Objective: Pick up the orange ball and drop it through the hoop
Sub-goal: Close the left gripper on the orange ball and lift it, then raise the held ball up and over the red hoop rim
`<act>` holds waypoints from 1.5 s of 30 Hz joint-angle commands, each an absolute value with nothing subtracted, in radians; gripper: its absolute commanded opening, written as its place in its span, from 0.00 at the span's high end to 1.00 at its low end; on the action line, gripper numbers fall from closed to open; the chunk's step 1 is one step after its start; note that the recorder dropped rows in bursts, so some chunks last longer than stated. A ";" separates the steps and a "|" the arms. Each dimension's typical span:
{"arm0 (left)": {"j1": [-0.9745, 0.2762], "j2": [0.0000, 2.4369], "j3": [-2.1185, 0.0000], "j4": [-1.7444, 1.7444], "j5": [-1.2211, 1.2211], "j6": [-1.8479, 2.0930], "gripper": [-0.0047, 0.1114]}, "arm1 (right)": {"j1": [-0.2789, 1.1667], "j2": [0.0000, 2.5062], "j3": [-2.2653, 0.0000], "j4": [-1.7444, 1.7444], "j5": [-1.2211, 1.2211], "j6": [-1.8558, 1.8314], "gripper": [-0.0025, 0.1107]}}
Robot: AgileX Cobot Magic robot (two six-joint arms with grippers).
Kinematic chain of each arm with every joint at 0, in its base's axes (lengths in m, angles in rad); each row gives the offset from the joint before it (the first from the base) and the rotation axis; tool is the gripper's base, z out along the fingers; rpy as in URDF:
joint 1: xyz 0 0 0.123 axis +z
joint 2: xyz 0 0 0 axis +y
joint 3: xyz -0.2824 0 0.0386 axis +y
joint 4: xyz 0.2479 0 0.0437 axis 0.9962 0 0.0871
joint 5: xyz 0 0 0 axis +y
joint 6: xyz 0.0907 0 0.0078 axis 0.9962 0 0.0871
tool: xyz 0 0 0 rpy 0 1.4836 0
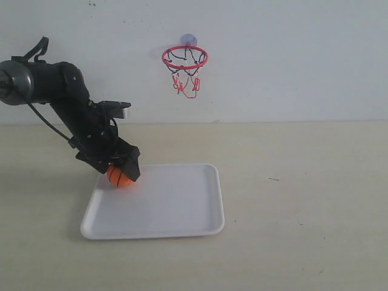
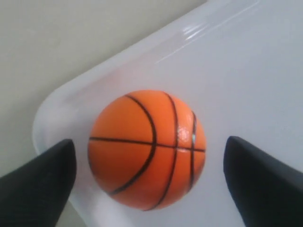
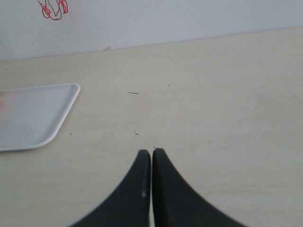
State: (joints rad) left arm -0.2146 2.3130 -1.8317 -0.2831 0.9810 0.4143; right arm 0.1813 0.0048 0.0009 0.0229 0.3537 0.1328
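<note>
The orange ball (image 1: 120,177) (image 2: 147,149) with thin black seams rests in the far left corner of the white tray (image 1: 176,212) (image 2: 246,66). My left gripper (image 1: 123,171) (image 2: 148,161) is lowered over the ball and stands open, one black finger on each side with a gap to the ball. The hoop (image 1: 185,58), a red ring with a dark and red net, hangs from a bluish suction cup on the back wall; only a scrap of its net (image 3: 53,8) shows in the right wrist view. My right gripper (image 3: 151,153) is shut on nothing above the bare table, out of the exterior view.
The white tray (image 3: 33,116) lies left of centre on the pale table (image 1: 303,194). A white wall (image 1: 291,54) rises behind the table. The left arm (image 1: 66,103) slants down from the upper left.
</note>
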 commanded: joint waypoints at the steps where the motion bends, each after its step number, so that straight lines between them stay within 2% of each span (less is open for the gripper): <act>1: -0.221 2.311 -1.838 -0.281 0.995 0.423 0.28 | 0.180 0.000 0.000 0.013 0.348 0.123 0.98; 6: -0.221 2.311 -1.838 -0.281 0.982 0.423 0.30 | 0.180 0.000 0.000 0.013 0.348 0.123 0.98; 12: -0.221 2.311 -1.838 -0.281 0.975 0.421 0.41 | 0.180 0.000 0.000 0.013 0.348 0.123 0.98; 15: -0.221 2.311 -1.838 -0.281 0.973 0.421 0.54 | 0.180 0.000 0.000 0.013 0.348 0.123 0.98; 20: -0.221 2.310 -1.838 -0.277 0.971 0.453 0.89 | 0.180 0.000 0.000 0.013 0.348 0.123 0.98; 21: -0.221 2.310 -1.838 -0.277 0.971 0.476 0.92 | 0.180 0.000 0.000 0.013 0.348 0.123 0.98; 25: -0.209 2.290 -1.838 -0.362 0.968 0.529 0.92 | 0.180 0.000 0.000 0.013 0.348 0.123 0.98; 32: -0.129 2.262 -1.874 -0.803 0.918 0.733 0.92 | 0.180 0.000 0.000 0.013 0.348 0.123 0.98; 36: -0.109 2.281 -2.025 -0.927 0.958 0.761 0.92 | 0.180 0.000 0.000 0.013 0.348 0.123 0.98; 45: -0.128 2.406 -2.461 -0.944 0.961 0.647 0.92 | 0.180 0.000 0.000 0.013 0.348 0.123 0.98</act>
State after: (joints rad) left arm -0.1231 2.3649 -2.3693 -0.9064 0.9598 0.6881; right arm 0.1813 0.0048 0.0009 0.0210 0.3537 0.1328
